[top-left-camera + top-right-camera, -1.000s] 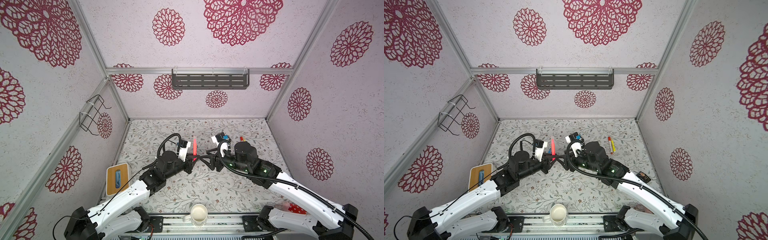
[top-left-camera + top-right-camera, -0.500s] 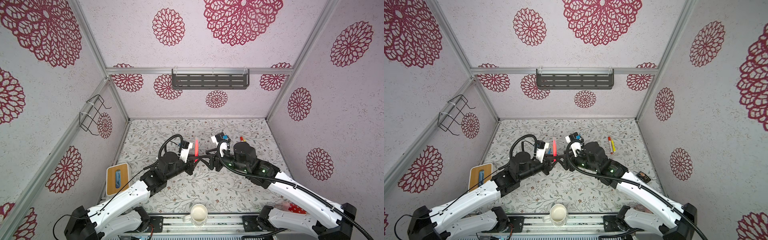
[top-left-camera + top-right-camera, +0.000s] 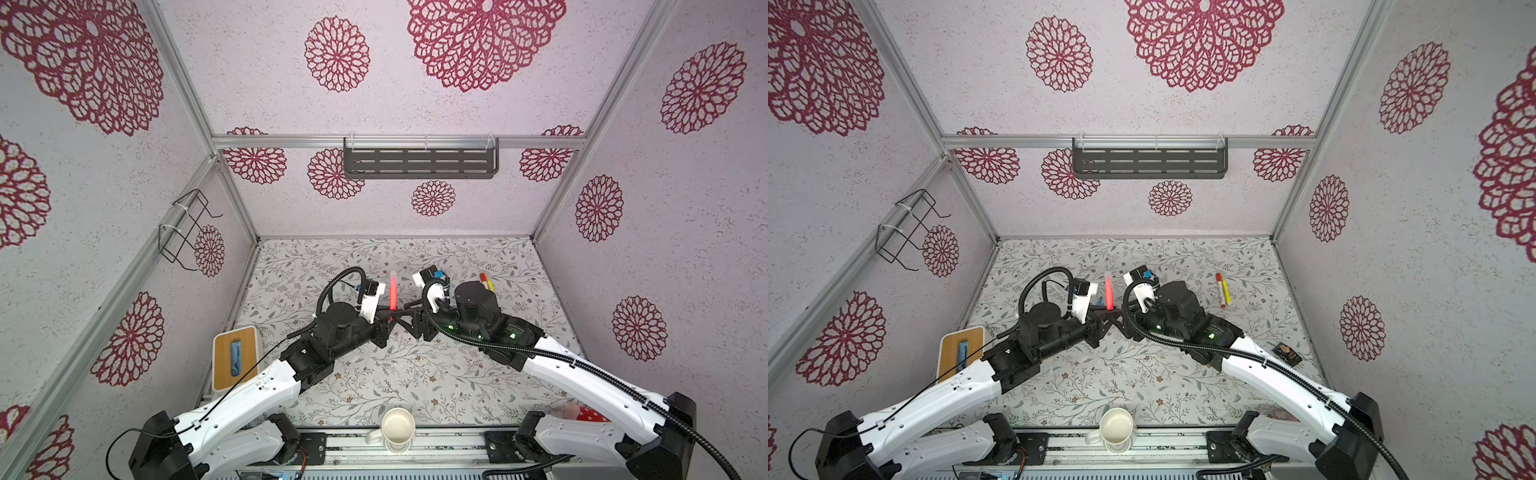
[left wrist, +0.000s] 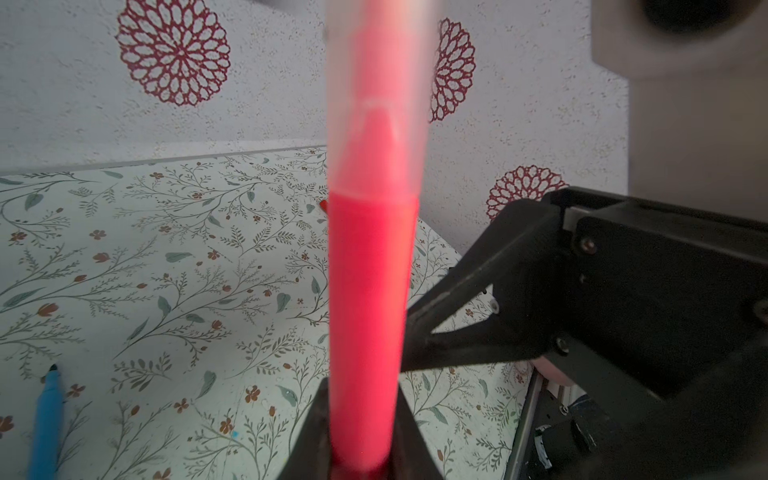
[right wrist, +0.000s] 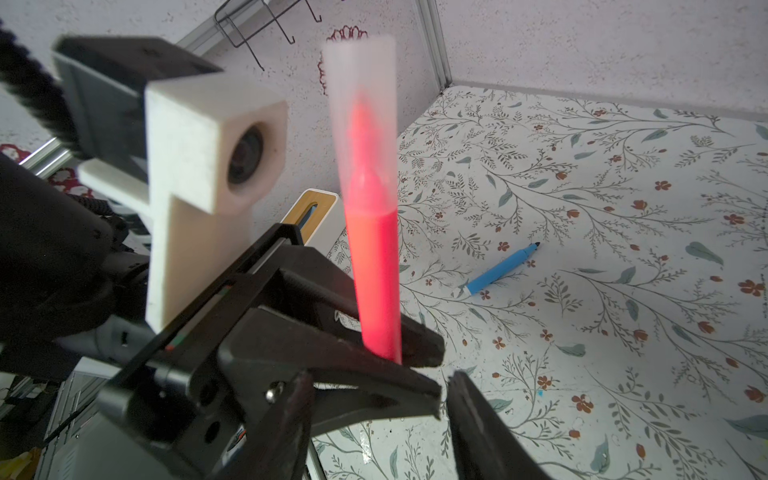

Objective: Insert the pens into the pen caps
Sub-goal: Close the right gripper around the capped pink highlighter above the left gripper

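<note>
the left tool (image 5: pixel 415 372) is clamped shut on the bottom end of the pink pen (image 5: pixel 376 270) and holds it upright above the middle of the surface (image 3: pixel 415 374). that bottom end is buried between the black fingers, so how deep it sits cannot be made out. a clear cap (image 5: pixel 361 104) sits over the pen's tip. it is blurred in both wrist views, and the left wrist view cuts off its top.

the right tool (image 3: pixel 1121 316) faces the left one from just beside the pen, jaws standing apart with nothing between them but the tip of a left finger. its own fingers are dark and blurred and run off the edge of the right wrist view. one finger (image 4: pixel 478 291) reaches the pen's side, but whether it touches cannot be told.

both arms come in low from the near corners and meet tool to tool, with wrists bent inward.

the blue pen (image 5: pixel 498 270) lies uncapped on the surface beyond the left tool. in a top view the yellow pen (image 3: pixel 1227 296) and the white-and-red pen (image 3: pixel 1219 282) lie side by side beyond the right arm.
</note>
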Controlling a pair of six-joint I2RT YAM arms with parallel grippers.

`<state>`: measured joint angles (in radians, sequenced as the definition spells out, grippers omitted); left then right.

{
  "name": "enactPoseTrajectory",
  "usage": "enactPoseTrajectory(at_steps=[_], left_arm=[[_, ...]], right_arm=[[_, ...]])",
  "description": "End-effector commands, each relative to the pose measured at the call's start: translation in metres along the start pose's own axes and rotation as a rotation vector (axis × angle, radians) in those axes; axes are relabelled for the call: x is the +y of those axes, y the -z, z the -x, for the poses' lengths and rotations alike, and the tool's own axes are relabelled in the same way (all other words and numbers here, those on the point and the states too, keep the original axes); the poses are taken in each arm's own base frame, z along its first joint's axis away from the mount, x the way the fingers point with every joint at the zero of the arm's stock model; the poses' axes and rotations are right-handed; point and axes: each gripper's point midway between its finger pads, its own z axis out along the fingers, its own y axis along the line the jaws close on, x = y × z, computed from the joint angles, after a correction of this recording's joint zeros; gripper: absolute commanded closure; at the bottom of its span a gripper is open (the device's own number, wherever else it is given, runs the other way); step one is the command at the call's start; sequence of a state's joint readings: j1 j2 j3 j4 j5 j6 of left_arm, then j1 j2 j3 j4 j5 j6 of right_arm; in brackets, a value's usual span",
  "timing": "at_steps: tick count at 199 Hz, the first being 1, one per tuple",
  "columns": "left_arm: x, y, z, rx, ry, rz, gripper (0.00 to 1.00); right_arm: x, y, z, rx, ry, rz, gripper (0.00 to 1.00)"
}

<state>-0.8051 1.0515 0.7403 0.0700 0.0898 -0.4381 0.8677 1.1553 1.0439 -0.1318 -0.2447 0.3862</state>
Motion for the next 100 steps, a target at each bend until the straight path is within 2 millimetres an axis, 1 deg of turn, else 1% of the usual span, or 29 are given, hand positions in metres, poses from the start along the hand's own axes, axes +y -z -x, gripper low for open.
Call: enactPoseTrajectory(at_steps=[1,29,55,100], left_arm=[[-0.017,0.001,0.016,-0.038,-0.022,-0.054,1.00],[-0.017,0.002,0.015,-0.036,-0.022,-0.055,1.00],[-0.018,0.002,0.016,-0.038,-0.023,-0.059,1.00],[-0.022,0.002,0.016,-0.036,-0.024,-0.073,1.00]], right_arm=[[0.013,0.005,0.032,-0.083,0.024,0.039,0.48],[0.016,0.006,0.038,-0.092,0.027,0.049,0.50],[0.017,0.009,0.044,-0.107,0.033,0.051,0.51],[0.016,0.001,0.045,-0.100,0.028,0.058,0.55]])
